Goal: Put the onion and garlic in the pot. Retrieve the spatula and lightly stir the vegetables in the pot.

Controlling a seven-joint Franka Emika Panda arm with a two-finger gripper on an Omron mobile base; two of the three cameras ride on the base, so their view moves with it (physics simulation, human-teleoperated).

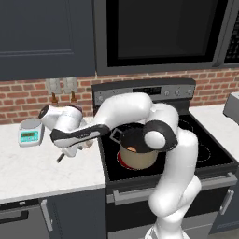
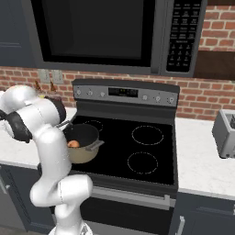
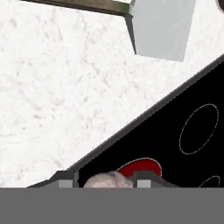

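Nearest, in the hand view, the gripper (image 3: 105,181) shows two grey fingertips (image 3: 65,178) with the garlic (image 3: 107,180), a pale pinkish lump, sitting between them; the jaws are narrowed about the bulb and appear to hold it. Below the bulb, a red-lit burner (image 3: 142,167) shows on the black cooktop (image 3: 175,131), close to its edge against the white counter (image 3: 57,96). Farther across the counter lies the spatula (image 3: 159,28), its grey blade flat on the stone and its dark handle running off to the upper left.

From the left base view, the arm (image 1: 126,114) reaches left, over the seam between stove and counter. Just right of the hand, the pot (image 1: 137,156) stands on the front left burner, with the onion (image 1: 132,149) inside as an orange spot. A small scale (image 1: 31,131) rests on the counter well to the left.

From the right base view, the onion lies on the pot's dark bottom, and a toaster (image 2: 226,133) sits at the far right.
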